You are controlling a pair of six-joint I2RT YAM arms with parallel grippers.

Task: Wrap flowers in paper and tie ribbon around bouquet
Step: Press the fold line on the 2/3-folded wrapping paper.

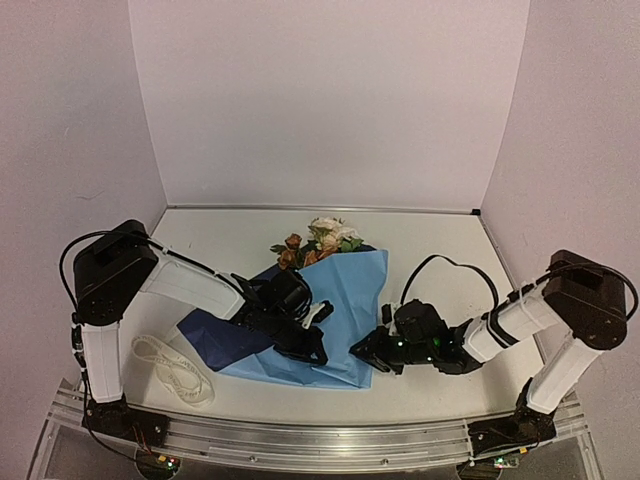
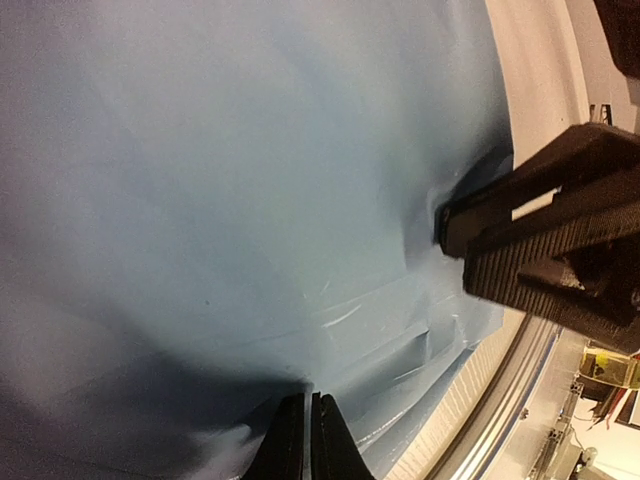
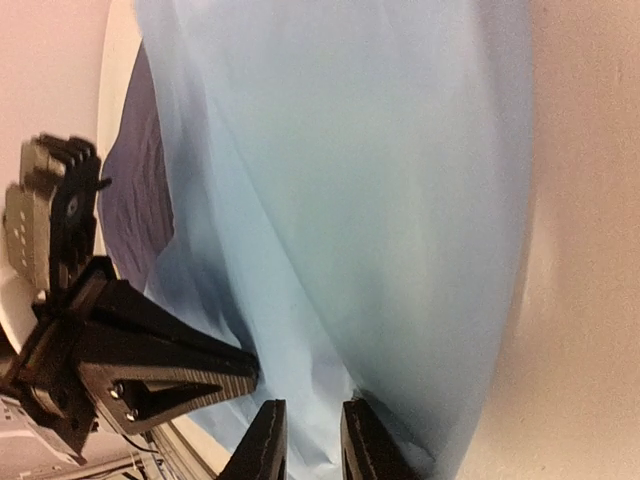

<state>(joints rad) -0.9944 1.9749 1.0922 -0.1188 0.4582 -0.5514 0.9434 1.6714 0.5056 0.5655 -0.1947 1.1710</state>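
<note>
The flowers [image 1: 322,240], cream, peach and rust blooms, lie at the far end of the light-blue paper [image 1: 345,300], which is folded over their stems. My left gripper [image 1: 316,350] sits at the paper's near edge; in its wrist view the jaws [image 2: 304,435] are shut on a fold of the paper [image 2: 250,180]. Just right of it, my right gripper [image 1: 362,352] stands slightly open [image 3: 305,440], with the paper [image 3: 380,200] showing in the gap. The cream ribbon [image 1: 170,368] lies coiled at the near left, untouched.
A darker flap of the sheet [image 1: 215,335] spreads left under the left arm. The white table [image 1: 450,260] is bounded by walls behind and at both sides. An aluminium rail [image 1: 320,435] runs along the near edge.
</note>
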